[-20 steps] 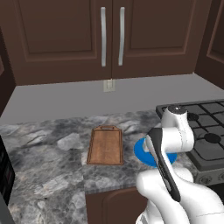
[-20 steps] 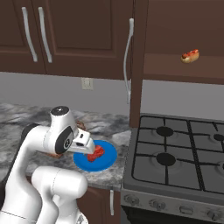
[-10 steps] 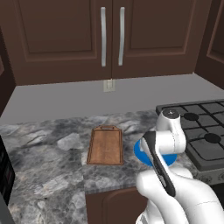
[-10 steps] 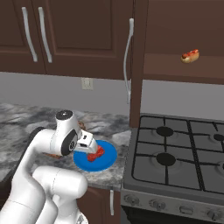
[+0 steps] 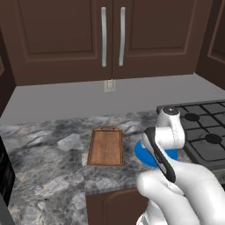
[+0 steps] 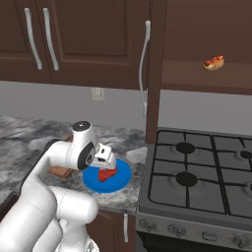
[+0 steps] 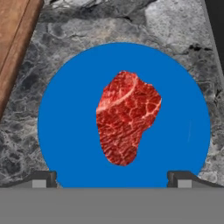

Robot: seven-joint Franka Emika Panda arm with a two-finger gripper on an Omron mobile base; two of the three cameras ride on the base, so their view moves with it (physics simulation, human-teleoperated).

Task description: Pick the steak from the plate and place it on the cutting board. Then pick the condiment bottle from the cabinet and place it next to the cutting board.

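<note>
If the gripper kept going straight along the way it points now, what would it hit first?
Most likely the steak. The hand view looks straight down on it, centred between the open gripper fingertips, lying on the blue plate. Nothing shows in between, though the remaining height is hard to judge.

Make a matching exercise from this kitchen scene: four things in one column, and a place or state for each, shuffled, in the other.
1. steak
2. cutting board
3. hot dog
4. gripper

A. on the open cabinet shelf above the stove
B. open, above the plate
C. bare, on the counter beside the plate
D. lying on the blue plate

Pairs: 1-D, 2-C, 3-A, 4-B
</note>
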